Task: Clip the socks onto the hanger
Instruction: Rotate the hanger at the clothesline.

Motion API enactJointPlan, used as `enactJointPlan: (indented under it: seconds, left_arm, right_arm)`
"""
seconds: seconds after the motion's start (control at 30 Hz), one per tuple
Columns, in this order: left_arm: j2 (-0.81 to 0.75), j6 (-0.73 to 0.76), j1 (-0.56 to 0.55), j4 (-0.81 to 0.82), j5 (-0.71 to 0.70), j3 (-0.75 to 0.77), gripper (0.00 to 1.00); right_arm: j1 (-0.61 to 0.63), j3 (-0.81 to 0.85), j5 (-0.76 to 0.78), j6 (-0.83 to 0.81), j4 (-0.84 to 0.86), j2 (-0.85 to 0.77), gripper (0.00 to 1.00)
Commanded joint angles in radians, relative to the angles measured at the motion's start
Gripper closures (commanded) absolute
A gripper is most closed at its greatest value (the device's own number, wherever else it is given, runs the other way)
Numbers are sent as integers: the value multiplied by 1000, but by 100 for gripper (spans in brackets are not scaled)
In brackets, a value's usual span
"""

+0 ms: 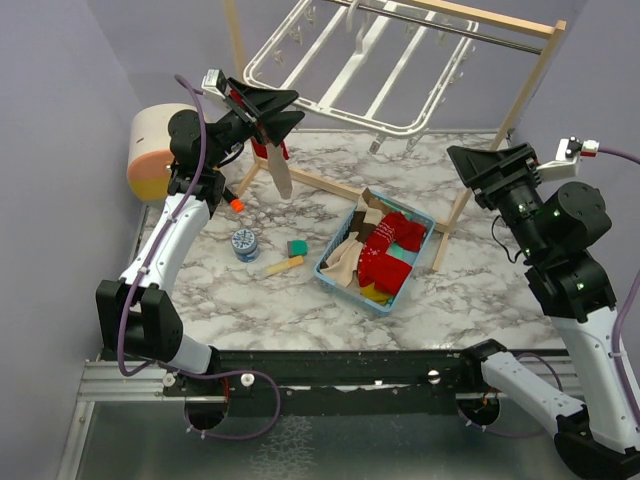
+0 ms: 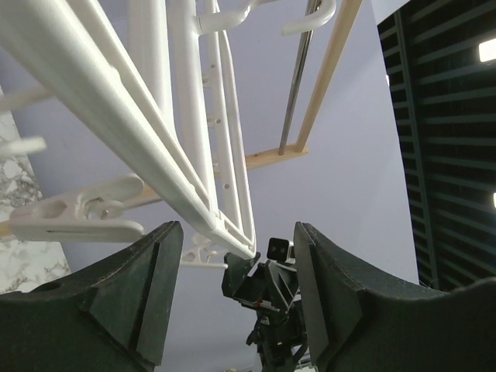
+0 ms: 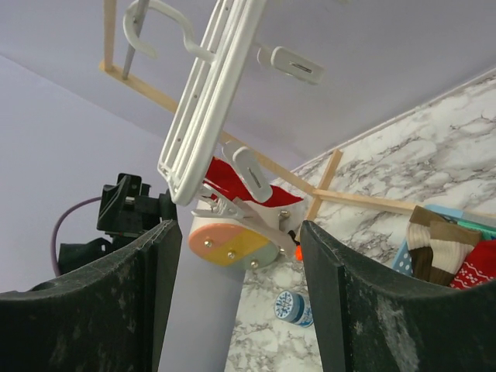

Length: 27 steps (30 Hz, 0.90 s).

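The white hanger hangs tilted from the wooden stand at the back. At its near-left corner a red sock and a pale beige sock dangle from clips; the right wrist view shows the red sock under a white clip. More socks, red and beige, lie in the light-blue basket. My left gripper is open and empty just below the hanger's bars, beside a loose clip. My right gripper stands open and empty at the right, facing the hanger.
The light wooden stand straddles the back of the marble table. A pastel round object sits at far left. A blue-lidded jar, a teal block, a wooden stick and a small orange piece lie left of the basket.
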Motion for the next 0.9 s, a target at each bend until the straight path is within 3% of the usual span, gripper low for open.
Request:
enactJointPlan:
  seconds: [0.0,0.87]
  left_arm:
    - [-19,5,5,25,-19,-7,35]
    - [16,5,5,25,-22,21,35]
  right_arm:
    - [0,-3,-23,-28,-30,6,31]
    - [0,9,-31,-50,-32,11,31]
